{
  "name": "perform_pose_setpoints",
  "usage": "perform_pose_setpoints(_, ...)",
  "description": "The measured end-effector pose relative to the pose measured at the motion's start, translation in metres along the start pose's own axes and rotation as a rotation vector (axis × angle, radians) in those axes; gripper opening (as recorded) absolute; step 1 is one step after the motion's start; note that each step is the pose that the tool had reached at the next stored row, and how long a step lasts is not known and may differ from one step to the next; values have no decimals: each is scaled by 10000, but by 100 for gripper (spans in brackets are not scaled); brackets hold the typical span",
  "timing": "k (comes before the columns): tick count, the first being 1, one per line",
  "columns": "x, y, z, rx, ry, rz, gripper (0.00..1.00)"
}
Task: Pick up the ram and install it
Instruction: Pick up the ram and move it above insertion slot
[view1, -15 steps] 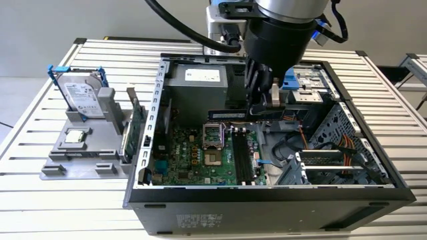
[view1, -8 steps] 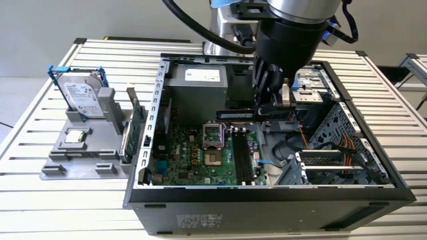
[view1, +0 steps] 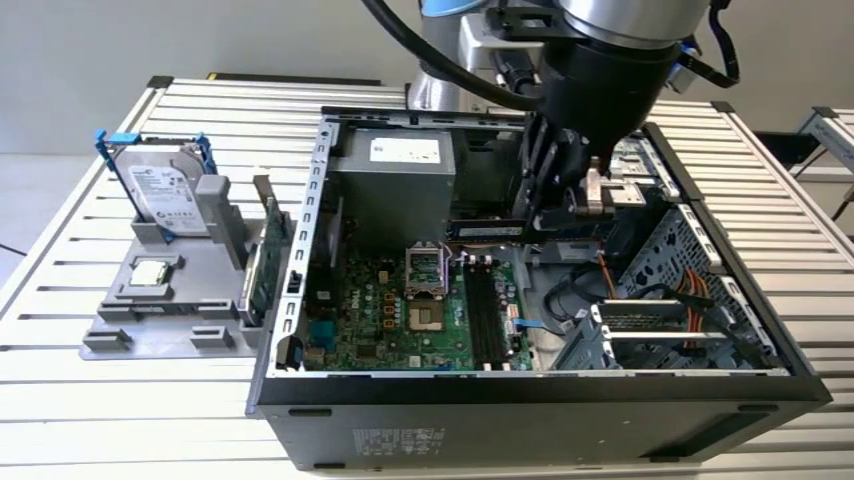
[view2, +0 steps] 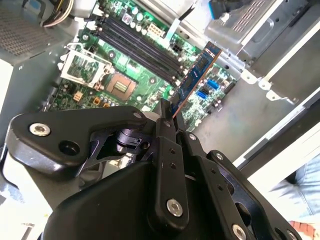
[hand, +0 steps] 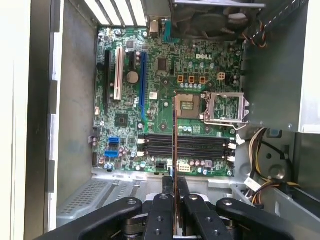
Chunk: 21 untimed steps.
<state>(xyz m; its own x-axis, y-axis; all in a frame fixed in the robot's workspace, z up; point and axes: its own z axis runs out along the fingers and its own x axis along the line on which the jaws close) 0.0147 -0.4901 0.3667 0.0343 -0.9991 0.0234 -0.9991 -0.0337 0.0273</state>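
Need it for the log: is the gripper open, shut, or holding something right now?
Gripper: closed, holding the ram over the motherboard.

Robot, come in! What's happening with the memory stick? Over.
Gripper shut on the ram. Ram held above the memory slots, not seated. Nothing seen blocking.

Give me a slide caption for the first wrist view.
Gripper shut on the ram, held edge-on above the motherboard inside the open computer case.
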Motion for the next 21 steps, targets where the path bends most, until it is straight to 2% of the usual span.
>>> perform_pose_setpoints(16,10,-271,-7,0,0,-1,0)
perform_pose_setpoints(21,10,-299,-8,0,-1,1,0)
